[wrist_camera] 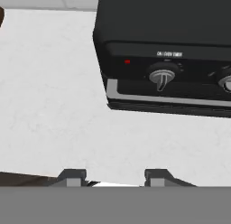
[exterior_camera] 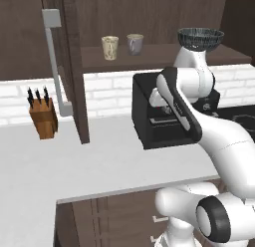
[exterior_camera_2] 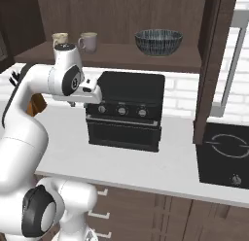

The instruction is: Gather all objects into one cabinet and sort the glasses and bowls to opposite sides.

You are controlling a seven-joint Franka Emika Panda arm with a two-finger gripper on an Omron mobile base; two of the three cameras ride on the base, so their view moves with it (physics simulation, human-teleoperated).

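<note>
The pale counter [exterior_camera: 99, 161] runs across the kitchen in front of a white brick backsplash, and above it hangs the dark brown wall cabinet [exterior_camera_2: 112, 21] with its door [exterior_camera: 69, 66] swung open, the long grey bar handle [exterior_camera: 54, 61] showing on the door's edge in the left base view. The white arm [exterior_camera: 219, 141] bends up from the base and reaches over the counter in front of a black countertop oven [exterior_camera_2: 125, 111] that stands under the cabinet shelf; the oven has a row of round knobs [wrist_camera: 161, 77] on its front. To the right of the oven in the right base view a black cooktop [exterior_camera_2: 226, 155] lies set into the counter. On the cabinet shelf the wide dark patterned bowl [exterior_camera_2: 158, 42] stands at the right side, well apart from the two cups at the left: the cream cup [exterior_camera: 110, 47] and, just beside it, the grey cup [exterior_camera: 135, 44]. A wooden knife block [exterior_camera: 44, 119] with dark handles stands on the counter left of the open door. The gripper [wrist_camera: 115, 178] hangs over bare counter just in front of the oven's left corner, its two fingertips [wrist_camera: 72, 177] parted with nothing between them, released and holding nothing.
</note>
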